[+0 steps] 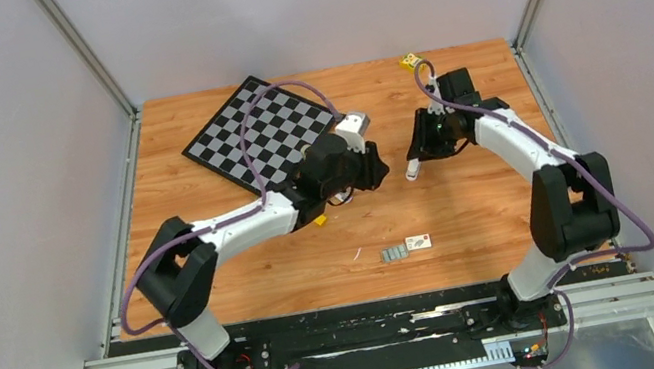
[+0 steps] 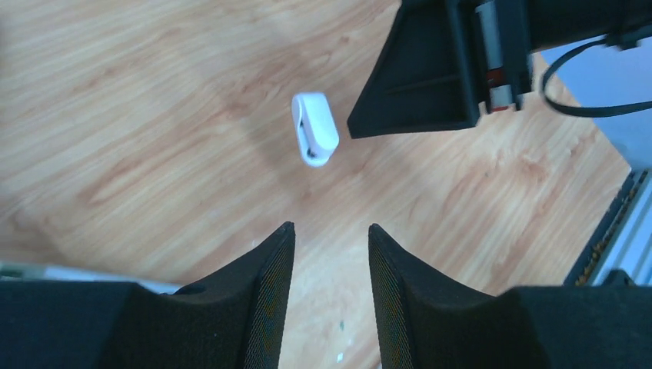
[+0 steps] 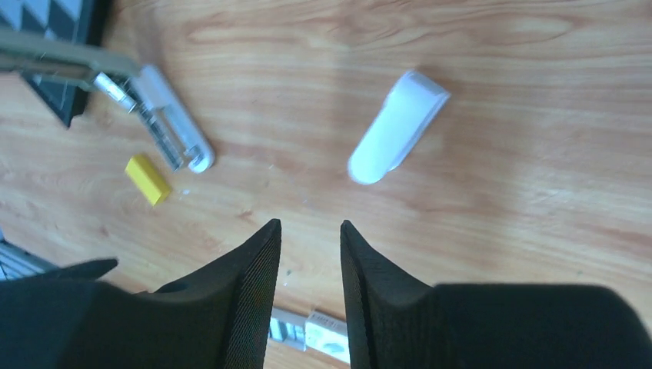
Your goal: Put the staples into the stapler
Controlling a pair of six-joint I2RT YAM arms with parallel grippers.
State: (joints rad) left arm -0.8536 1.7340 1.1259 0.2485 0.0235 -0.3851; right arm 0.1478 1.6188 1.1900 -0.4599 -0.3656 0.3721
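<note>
The stapler lies open in the right wrist view. Its grey-olive top points toward the checkerboard and its shiny inner tray is bared; in the top view my left arm hides it. The staples lie as small grey strips near the table's front, also showing low between my right fingers. A small white rounded piece lies between both grippers, seen also in the left wrist view and the right wrist view. My left gripper and right gripper are open and empty above the table.
A small white labelled box sits beside the staples. A yellow block lies near the stapler and shows under my left arm. A checkerboard lies at the back left. A yellow item sits at the back edge.
</note>
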